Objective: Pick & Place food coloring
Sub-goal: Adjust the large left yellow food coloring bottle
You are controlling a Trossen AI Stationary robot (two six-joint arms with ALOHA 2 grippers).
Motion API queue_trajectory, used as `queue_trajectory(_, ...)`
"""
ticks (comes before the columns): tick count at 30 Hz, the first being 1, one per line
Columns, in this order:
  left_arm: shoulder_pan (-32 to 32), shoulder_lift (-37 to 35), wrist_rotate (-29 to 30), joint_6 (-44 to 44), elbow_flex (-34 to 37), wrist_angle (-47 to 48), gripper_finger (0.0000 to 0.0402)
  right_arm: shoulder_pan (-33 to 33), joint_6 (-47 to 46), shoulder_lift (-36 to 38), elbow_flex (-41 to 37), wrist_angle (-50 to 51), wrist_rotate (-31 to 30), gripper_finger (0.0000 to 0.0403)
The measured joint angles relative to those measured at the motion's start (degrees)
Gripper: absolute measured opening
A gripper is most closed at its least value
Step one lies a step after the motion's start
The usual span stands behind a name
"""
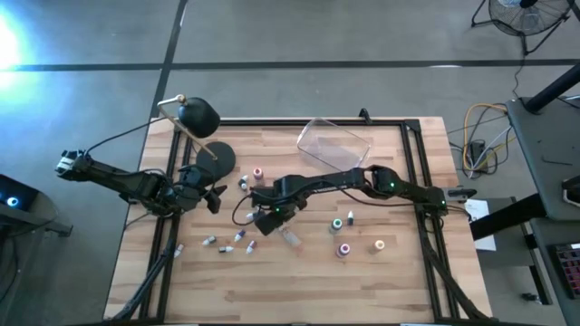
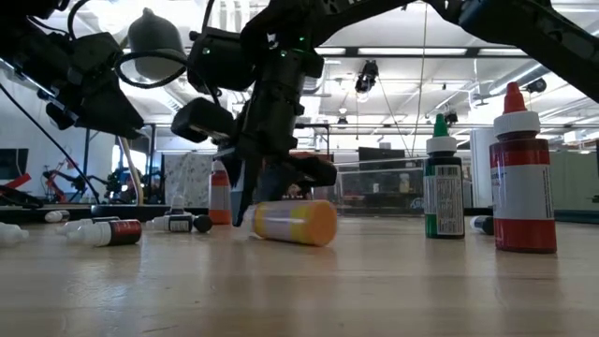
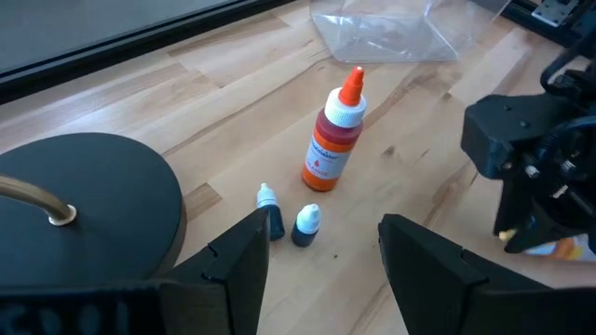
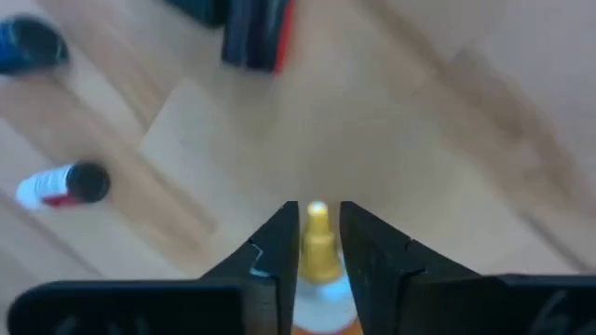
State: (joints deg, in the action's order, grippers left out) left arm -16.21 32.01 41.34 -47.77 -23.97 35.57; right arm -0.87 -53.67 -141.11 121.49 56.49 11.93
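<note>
My right gripper (image 1: 265, 220) points down at mid-table, shut on a lying food coloring bottle with an orange-yellow body (image 2: 295, 222) and a yellow tip (image 4: 318, 233). My left gripper (image 3: 321, 270) is open and hovers near the lamp base (image 3: 84, 200). Ahead of it are two tiny dark bottles with pale caps (image 3: 303, 224) on the wood, one lying and one standing, and an upright orange bottle (image 3: 333, 140). More food coloring bottles stand or lie about: green (image 2: 443, 183), red (image 2: 522, 178), pink-capped (image 1: 343, 249), and small ones lying down (image 1: 227, 244). My right gripper pinches the bottle's yellow cap end (image 4: 319, 253) between its two fingers (image 4: 270, 261), coming from above and pointing down. The fingers lie across the bottle. The bottle lies on its side, its body (image 2: 299, 225) resting on the table.
A clear rectangular tub (image 1: 335, 142) sits toward the table's far edge. A black round-headed lamp (image 1: 199, 116) and its round base (image 1: 217, 158) stand at the far left. Dark rails (image 1: 412, 172) frame the wooden top. Bare wood lies along the near edge (image 1: 299, 290).
</note>
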Motion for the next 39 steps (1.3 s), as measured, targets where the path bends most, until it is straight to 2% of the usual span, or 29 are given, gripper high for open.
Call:
queue_trajectory(6,-0.01,0.01,0.0,-0.02,0.0,0.0,0.0177,-0.29,-0.26,5.03,0.06,0.13,-13.17,0.0026)
queue_trajectory(9,-0.01,0.02,0.0,-0.09,0.0,0.02,0.0177,-0.28,0.31,6.96,0.14,-0.07,-14.53,0.0011)
queue_trajectory(11,0.0,0.02,0.01,-0.09,0.0,0.0,0.0177,0.13,1.82,7.29,0.15,0.53,-12.53,0.0015)
queue_trajectory(15,0.0,0.02,0.0,-0.07,0.0,0.0,0.0177,0.84,4.2,6.35,0.08,2.11,-4.99,0.0044)
queue_trajectory(20,0.0,0.02,-0.32,-0.13,0.0,-0.07,0.0177,0.68,4.25,4.16,-0.19,3.86,-0.04,0.0117)
queue_trajectory(24,-0.02,0.02,-0.96,-0.39,0.0,-0.15,0.0177,0.4,3.86,4.34,-0.22,4.23,0.16,0.0176)
queue_trajectory(28,0.0,0.02,-1.33,-0.41,0.0,-0.17,0.0177,0.34,3.74,4.32,-1.04,6.74,0.16,0.0218)
queue_trajectory(33,-0.01,0.02,-1.31,-0.42,0.0,-0.17,0.0177,0.11,3.96,4.23,-3.8,6.52,0.97,0.0246)
queue_trajectory(39,-0.02,0.02,-1.31,-0.45,0.0,-0.19,0.0177,-0.45,4.13,4.23,-4.49,5.55,1.6,0.0244)
